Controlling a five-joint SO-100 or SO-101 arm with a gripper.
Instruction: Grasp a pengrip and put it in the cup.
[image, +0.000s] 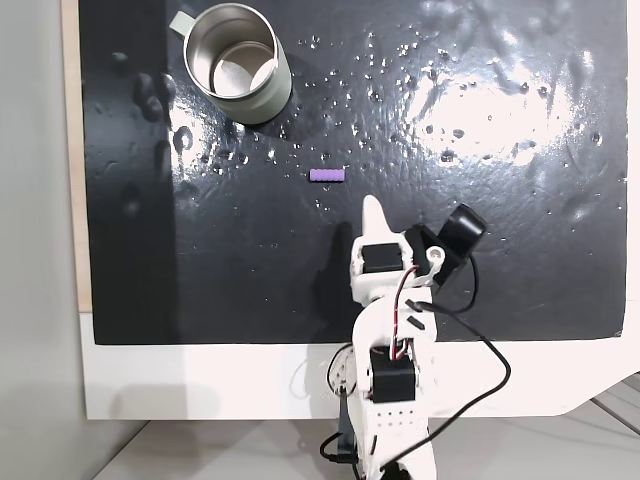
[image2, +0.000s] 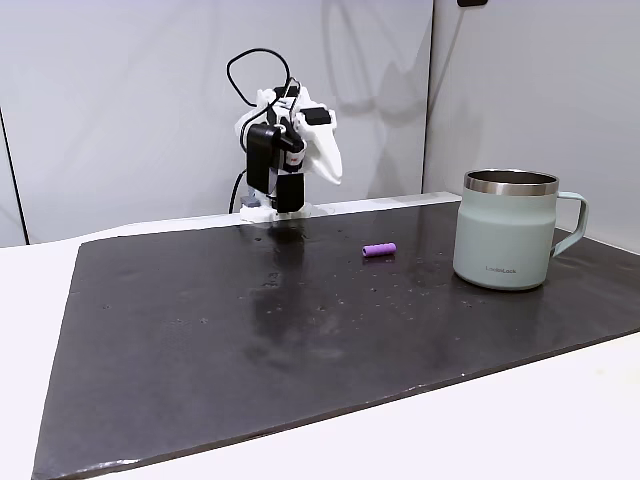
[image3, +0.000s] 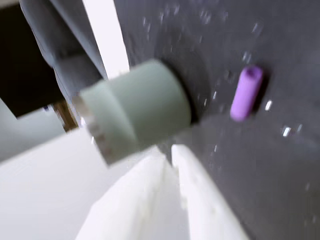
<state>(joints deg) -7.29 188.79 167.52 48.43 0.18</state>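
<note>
The pengrip is light purple, ribbed as far as the fixed views let one judge. The cup is pale grey-green outside with a steel rim and shiny metal inside. The mat is glossy black, speckled with bright glints. The arm is white with black motors and black cables.

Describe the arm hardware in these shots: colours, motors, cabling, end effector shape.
The arm has white plastic links with black servo blocks set into the joints. A black cable loops loosely off its side, and thin red wires run along the upper link. A black cylindrical camera module sits beside the wrist. The end effector has white, tapered, pointed fingers. No markings are legible.
</note>
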